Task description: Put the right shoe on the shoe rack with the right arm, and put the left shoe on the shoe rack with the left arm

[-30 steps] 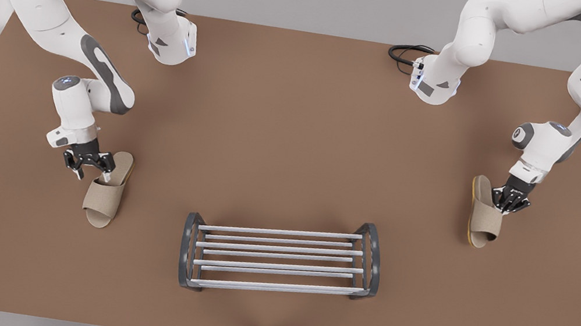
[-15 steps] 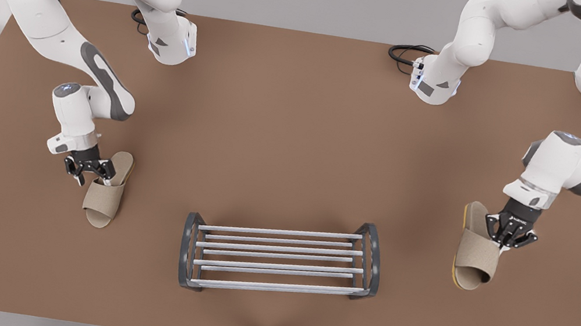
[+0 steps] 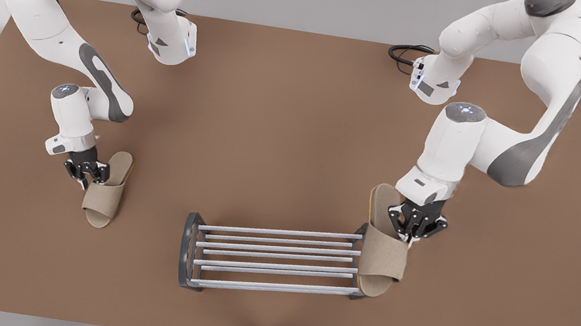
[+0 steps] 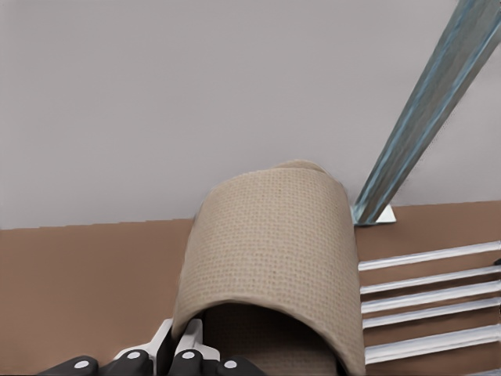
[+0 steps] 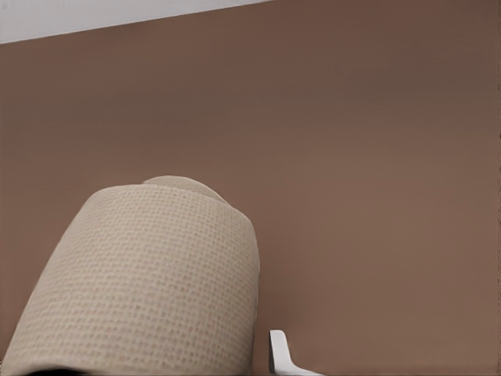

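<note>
Left end effector (image 3: pixel 415 224) grips left shoe (image 3: pixel 382 255) over shoe rack (image 3: pixel 274 260).

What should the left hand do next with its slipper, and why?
Probably ease the left hand a little toward the front view's left before lowering. Its slipper hangs over the rack's end frame, partly past the bars, so it may not seat there. The right hand grips the other slipper on the table.
</note>
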Robot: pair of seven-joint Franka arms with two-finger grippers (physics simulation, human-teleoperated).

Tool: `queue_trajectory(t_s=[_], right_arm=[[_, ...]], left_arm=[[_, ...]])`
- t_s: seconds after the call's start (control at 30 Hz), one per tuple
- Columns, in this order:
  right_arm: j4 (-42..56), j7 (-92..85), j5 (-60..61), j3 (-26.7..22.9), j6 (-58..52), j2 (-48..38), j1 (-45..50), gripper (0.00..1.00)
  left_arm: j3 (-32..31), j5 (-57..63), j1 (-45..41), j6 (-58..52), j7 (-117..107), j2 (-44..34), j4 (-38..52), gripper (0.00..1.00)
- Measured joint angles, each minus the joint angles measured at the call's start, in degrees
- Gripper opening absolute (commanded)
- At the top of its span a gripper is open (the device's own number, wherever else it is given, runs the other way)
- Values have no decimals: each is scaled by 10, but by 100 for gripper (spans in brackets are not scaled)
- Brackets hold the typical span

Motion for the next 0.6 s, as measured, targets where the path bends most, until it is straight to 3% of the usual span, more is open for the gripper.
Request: queue_trajectory(t_s=[0.13,0.2,0.27,0.3,0.6], right_arm=[[0,9,0,1,0,0,0,50],[0,14,-1,1,0,-1,0,46],[0,19,-1,1,0,-1,0,26],[0,23,-1,1,0,-2,1,21],[27,59,-3,2,-8,-9,-4,21]], left_arm=[[164,0,-207,-63,-72,4,80,21],[212,1,-262,-81,-105,8,89,21],[244,2,-297,-93,-134,15,99,21],[262,3,-317,-96,-148,21,106,21],[284,42,-362,-91,-242,80,115,21]])
